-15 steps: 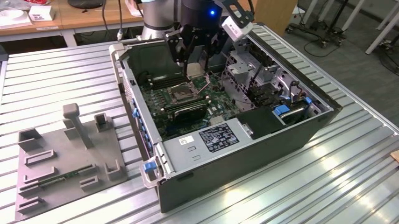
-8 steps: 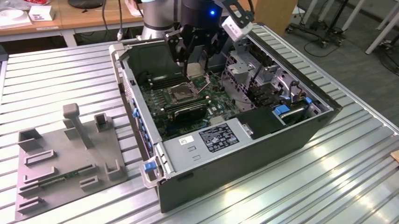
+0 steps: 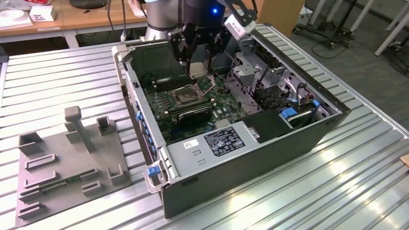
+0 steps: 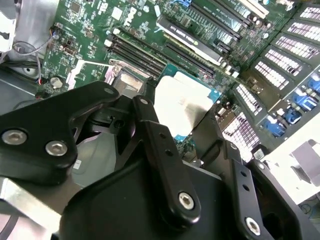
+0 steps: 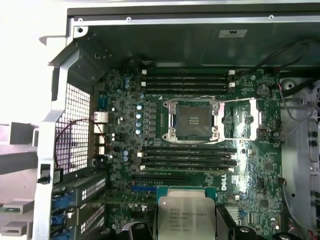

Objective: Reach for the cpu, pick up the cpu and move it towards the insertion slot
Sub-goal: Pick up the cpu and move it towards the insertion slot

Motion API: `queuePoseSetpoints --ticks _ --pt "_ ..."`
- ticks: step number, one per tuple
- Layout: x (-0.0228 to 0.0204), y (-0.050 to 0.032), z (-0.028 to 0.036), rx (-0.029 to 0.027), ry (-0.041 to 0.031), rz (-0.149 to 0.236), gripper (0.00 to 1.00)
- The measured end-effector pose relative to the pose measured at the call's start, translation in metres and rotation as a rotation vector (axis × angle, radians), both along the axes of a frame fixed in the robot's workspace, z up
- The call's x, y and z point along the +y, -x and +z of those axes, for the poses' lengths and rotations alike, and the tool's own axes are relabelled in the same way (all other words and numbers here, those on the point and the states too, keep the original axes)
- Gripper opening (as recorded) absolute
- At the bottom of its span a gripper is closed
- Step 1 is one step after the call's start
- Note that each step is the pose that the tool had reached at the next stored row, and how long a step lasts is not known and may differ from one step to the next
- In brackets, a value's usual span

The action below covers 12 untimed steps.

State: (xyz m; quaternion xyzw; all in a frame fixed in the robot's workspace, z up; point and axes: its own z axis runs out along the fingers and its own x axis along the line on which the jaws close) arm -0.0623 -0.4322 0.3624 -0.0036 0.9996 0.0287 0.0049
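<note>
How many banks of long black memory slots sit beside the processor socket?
2: one bank on the insertion slot's side toward the case wall, the other bank on the opposite side, toward the cpu.

The gripper [image 3: 199,67] hangs inside the open computer case [image 3: 255,143], above the insertion slot [image 3: 187,94] (fixture plate [image 3: 64,167] well apart).

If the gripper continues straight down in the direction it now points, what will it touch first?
Probably the motherboard beside the insertion slot, not the slot itself. The gripper, holding the cpu, points down into the open computer case. Depth is unclear, so this is a hedged guess.
</note>
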Motion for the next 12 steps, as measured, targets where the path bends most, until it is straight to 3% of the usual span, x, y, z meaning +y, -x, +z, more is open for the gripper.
queuePoseSetpoints --ticks 12 --pt "0.0165 -0.0005 -0.0026 0.0000 -0.0038 0.000 0.54"
